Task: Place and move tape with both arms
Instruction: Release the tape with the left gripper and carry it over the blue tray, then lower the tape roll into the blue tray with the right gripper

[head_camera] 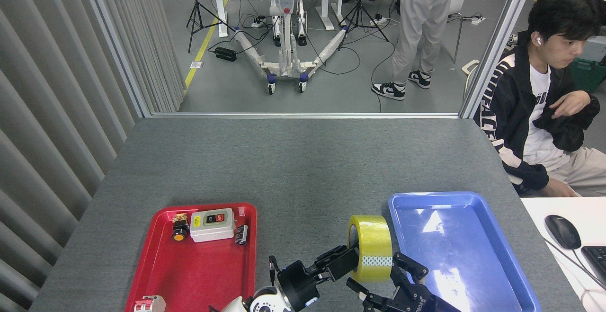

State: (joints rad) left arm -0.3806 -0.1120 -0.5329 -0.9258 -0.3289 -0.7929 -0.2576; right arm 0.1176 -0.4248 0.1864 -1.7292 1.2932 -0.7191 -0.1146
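Observation:
The tape (371, 242), a yellow roll with a white patterned patch, stands on edge over the grey table, between the red tray and the blue tray. My left gripper (349, 261) reaches in from the lower left and is shut on the roll's left rim. My right gripper (382, 275) comes up from the bottom edge and is open. One of its fingers (410, 264) is just right of the roll's lower part, and the other sits below and left of it. Whether they touch the tape is unclear.
The red tray (203, 274) holds a grey switch box (212, 224), a black push button (179, 231) and small parts. The blue tray (466, 255) lies right of the roll. A seated person (530, 113) is at the table's right edge, beside a mouse (562, 231).

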